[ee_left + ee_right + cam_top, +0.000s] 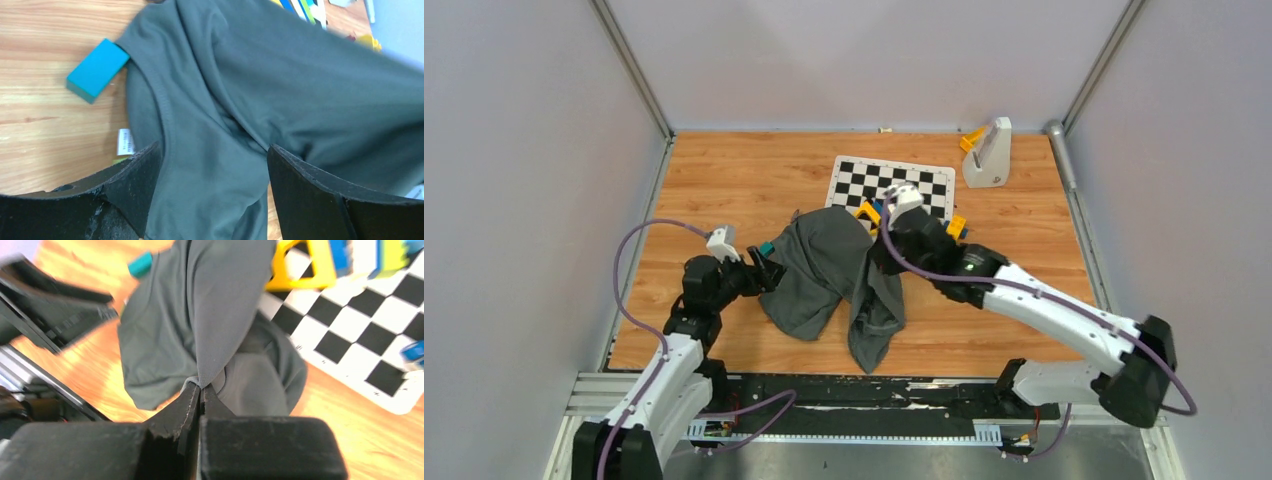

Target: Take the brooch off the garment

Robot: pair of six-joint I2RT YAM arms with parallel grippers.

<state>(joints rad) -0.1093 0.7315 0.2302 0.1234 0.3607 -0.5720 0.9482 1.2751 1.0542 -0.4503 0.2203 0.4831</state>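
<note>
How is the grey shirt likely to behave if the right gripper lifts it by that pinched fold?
Probably floppy: the garment drapes in folds from the shut right gripper. Likely light, since a thin pinch raises it. It may drag the teal block at its edge.

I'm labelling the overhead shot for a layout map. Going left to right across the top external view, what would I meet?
Left gripper → garment → white stand → grey pole at the table's right edge. The chequered board overlaps the garment, so it is left out.
</note>
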